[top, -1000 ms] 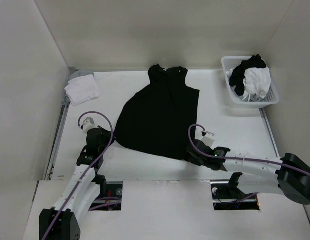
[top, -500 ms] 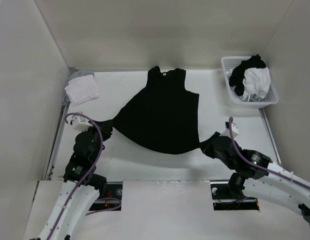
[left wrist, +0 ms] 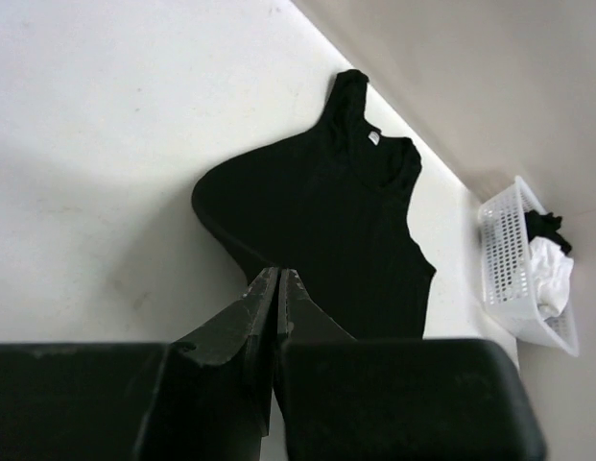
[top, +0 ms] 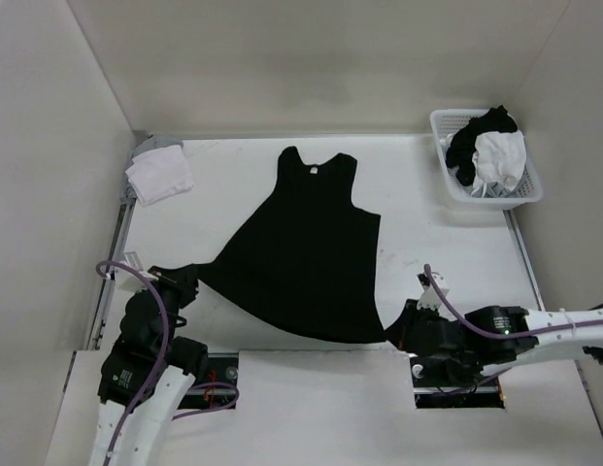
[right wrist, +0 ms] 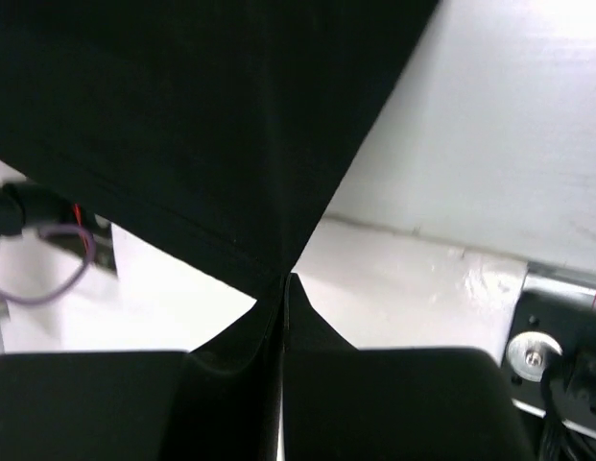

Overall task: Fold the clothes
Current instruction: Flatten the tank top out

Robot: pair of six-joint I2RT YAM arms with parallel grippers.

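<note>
White table [top: 233,194] bearing a black tank top [top: 301,252]; left gripper [top: 187,278] and right gripper [top: 400,331] each pinch one of its hem corners. Tip-only grips may slip, bunching the fabric.

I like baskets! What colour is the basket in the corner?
White; the white plastic lattice basket shows best in the top view.
</note>
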